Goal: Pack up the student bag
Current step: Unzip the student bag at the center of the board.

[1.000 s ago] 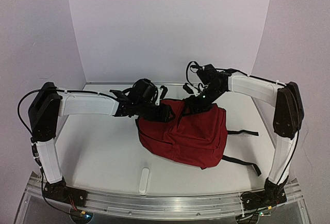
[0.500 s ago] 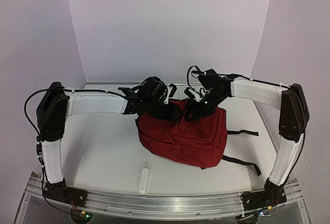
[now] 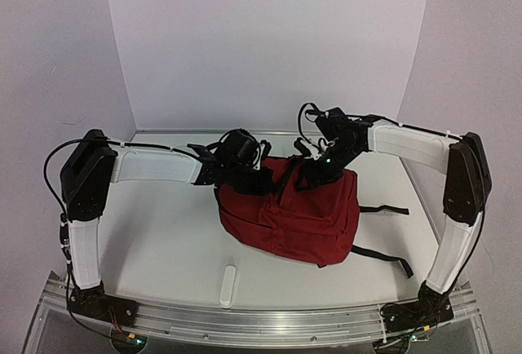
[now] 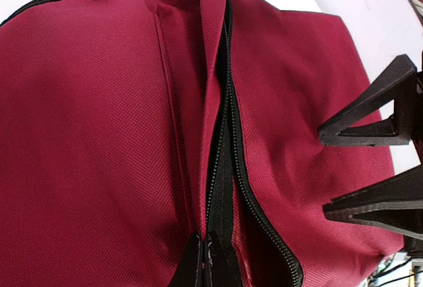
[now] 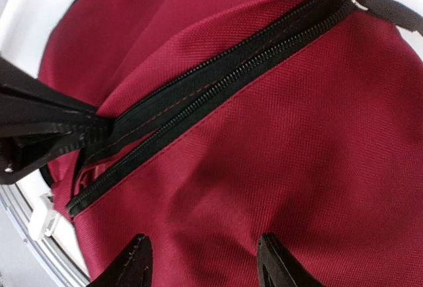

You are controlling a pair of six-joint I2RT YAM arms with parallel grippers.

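Observation:
The student bag (image 3: 294,215), dark red with black zippers, lies on its side in the middle of the table. Its top zipper (image 4: 223,168) is partly open along the seam. My left gripper (image 4: 203,264) is shut on the black zipper edge at the bag's top, and it also shows from the right wrist view (image 5: 46,128). My right gripper (image 5: 201,267) stands open, with its fingertips (image 5: 135,260) resting apart on the red fabric just beside the zipper (image 5: 218,82). From above, the left gripper (image 3: 259,179) and right gripper (image 3: 310,176) meet at the bag's far edge.
Black straps (image 3: 383,210) trail from the bag toward the right arm's side, one more (image 3: 383,258) nearer the front. A small white flat object (image 3: 228,285) lies near the front rail. White walls close in the back and sides.
My left gripper has closed on the zipper edge and drawn back slightly to the left. The right gripper's jaws have narrowed a little while staying on the bag's top.

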